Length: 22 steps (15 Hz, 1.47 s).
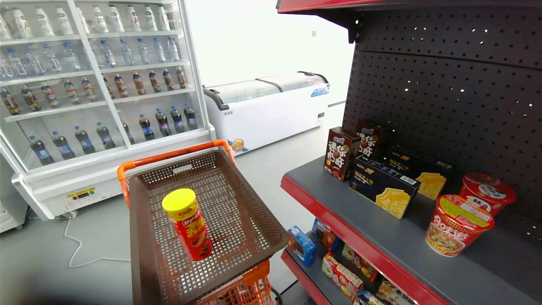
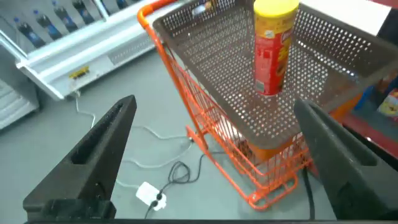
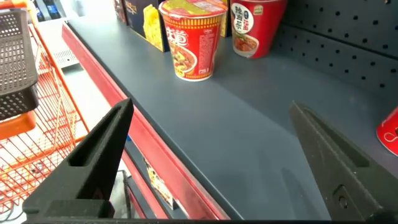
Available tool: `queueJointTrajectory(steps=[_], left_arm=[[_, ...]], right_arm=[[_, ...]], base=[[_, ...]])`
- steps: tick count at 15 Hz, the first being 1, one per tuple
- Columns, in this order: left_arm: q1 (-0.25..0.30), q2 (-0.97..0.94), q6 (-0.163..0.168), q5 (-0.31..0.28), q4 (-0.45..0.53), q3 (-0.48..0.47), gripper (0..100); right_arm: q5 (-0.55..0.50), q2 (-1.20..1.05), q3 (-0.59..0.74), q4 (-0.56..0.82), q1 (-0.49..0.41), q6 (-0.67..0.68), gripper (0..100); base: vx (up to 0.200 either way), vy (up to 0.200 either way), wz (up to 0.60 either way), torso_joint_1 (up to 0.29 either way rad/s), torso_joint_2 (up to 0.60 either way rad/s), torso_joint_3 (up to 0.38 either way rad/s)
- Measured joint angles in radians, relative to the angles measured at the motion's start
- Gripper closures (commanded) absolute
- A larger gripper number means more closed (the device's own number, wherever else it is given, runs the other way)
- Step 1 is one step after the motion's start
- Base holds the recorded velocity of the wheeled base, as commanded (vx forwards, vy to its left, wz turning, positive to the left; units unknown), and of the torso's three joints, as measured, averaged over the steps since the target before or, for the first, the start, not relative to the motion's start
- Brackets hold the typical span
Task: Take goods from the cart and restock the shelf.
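Observation:
A red chip can with a yellow lid (image 1: 188,223) stands upright in the brown cart basket (image 1: 254,220), which has an orange handle (image 1: 169,156). In the left wrist view the can (image 2: 272,48) stands ahead of my left gripper (image 2: 217,163), which hangs open and empty over the floor beside the cart (image 2: 224,93). My right gripper (image 3: 211,163) is open and empty just above the grey shelf board (image 3: 249,143), short of two red cup noodles (image 3: 193,38). On the shelf (image 1: 338,199) stand dark snack boxes (image 1: 341,153), blue-black boxes (image 1: 383,186) and the cup noodles (image 1: 456,224).
A glass-door drinks fridge (image 1: 93,84) and a white chest freezer (image 1: 266,108) stand behind the cart. A white cable (image 1: 76,245) lies on the floor. The lower shelf (image 1: 305,264) holds several snack packs. A black pegboard (image 1: 457,93) backs the shelf.

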Motion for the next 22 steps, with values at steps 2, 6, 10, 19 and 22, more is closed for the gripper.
queueJointTrajectory(steps=[2, 6, 10, 19, 22], left_arm=[[0.049, 0.179, -0.013, -0.11, -0.025, -0.053, 0], [0.157, 0.549, -0.021, -0.357, -0.301, -0.079, 0], [0.179, 0.845, -0.017, -0.463, -0.691, 0.03, 0], [0.097, 1.24, -0.022, -0.496, -1.054, 0.082, 0], [0.071, 1.374, -0.014, -0.496, -1.162, 0.06, 0]], right_arm=[[0.0, 0.0, 0.0, 0.0, -0.001, 0.0, 0], [0.0, 0.0, 0.0, 0.0, 0.0, 0.0, 0], [0.0, 0.0, 0.0, 0.0, 0.0, 0.0, 0], [0.0, 0.0, 0.0, 0.0, 0.0, 0.0, 0], [0.0, 0.0, 0.0, 0.0, 0.0, 0.0, 0]], base=[[0.0, 0.0, 0.0, 0.0, 0.0, 0.0], [0.0, 0.0, 0.0, 0.0, 0.0, 0.0], [0.0, 0.0, 0.0, 0.0, 0.0, 0.0], [0.0, 0.0, 0.0, 0.0, 0.0, 0.0], [0.0, 0.0, 0.0, 0.0, 0.0, 0.0]])
